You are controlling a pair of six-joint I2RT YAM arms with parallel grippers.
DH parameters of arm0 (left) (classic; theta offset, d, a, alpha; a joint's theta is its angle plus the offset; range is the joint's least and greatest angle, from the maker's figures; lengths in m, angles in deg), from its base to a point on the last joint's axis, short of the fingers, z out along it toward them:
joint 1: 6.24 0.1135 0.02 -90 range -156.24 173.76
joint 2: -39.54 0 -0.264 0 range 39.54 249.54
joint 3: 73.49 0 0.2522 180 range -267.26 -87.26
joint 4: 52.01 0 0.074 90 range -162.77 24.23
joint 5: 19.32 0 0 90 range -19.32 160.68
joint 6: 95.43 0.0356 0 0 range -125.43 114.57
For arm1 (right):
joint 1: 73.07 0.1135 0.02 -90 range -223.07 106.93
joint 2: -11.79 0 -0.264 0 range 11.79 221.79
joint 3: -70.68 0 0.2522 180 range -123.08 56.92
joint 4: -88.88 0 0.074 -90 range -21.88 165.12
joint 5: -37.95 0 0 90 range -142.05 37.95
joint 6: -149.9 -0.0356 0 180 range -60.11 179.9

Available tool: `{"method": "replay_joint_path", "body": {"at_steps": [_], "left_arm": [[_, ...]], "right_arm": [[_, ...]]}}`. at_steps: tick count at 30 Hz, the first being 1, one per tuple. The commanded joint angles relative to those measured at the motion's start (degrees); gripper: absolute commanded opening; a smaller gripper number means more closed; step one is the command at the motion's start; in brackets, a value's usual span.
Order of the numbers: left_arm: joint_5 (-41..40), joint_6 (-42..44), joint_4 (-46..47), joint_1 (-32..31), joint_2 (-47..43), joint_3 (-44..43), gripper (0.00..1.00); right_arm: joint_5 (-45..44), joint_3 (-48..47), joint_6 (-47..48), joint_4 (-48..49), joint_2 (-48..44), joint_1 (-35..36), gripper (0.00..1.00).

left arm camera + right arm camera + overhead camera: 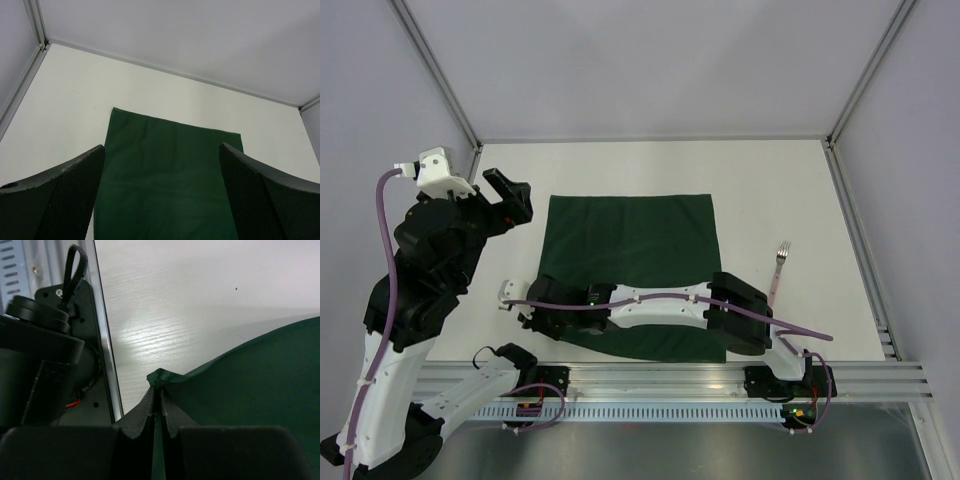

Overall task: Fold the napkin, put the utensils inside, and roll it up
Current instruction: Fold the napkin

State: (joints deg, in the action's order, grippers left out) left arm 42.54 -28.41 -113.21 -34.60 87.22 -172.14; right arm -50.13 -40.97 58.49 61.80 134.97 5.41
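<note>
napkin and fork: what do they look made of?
Napkin: dark green matte cloth, thin and soft; its corner puckers where the right gripper pinches it. Fork: shiny silvery tines, likely metal; pale pink handle, probably plastic or coated, too small to tell.

Your arms, against the napkin [630, 240].
Left gripper [510, 198] off its far-left corner, jaws wide; right gripper [159, 391] pinching its near-left corner.

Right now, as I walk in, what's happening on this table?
The right gripper is shut on the near left corner of the green napkin, holding it slightly off the table. The left gripper hangs open beside the napkin's far left corner. The fork lies untouched to the napkin's right, and nothing is folded yet.
</note>
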Motion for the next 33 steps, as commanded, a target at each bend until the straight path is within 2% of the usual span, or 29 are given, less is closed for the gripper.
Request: {"method": "replay_joint_path", "body": {"at_steps": [1, 13, 22, 33], "left_arm": [[0.0, 1.6, 1.0, 0.1, 0.1, -0.5, 0.98], [1.9, 1.6, 2.7, 0.1, 0.9, 0.8, 0.98], [3.9, 1.5, 5.4, 0.1, 1.9, 2.9, 0.98], [5.3, 1.0, 7.2, 0.1, 2.1, 5.2, 0.98]], "right_arm": [[1.7, -4.0, -1.8, -2.3, -2.4, -1.7, 0.12], [4.8, 3.7, 0.9, -5.0, -8.8, -14.7, 0.08], [4.2, 7.2, 6.6, -7.3, -11.9, -24.6, 0.03], [1.9, 13.3, 9.2, -5.5, -15.2, -32.5, 0.01]]}}
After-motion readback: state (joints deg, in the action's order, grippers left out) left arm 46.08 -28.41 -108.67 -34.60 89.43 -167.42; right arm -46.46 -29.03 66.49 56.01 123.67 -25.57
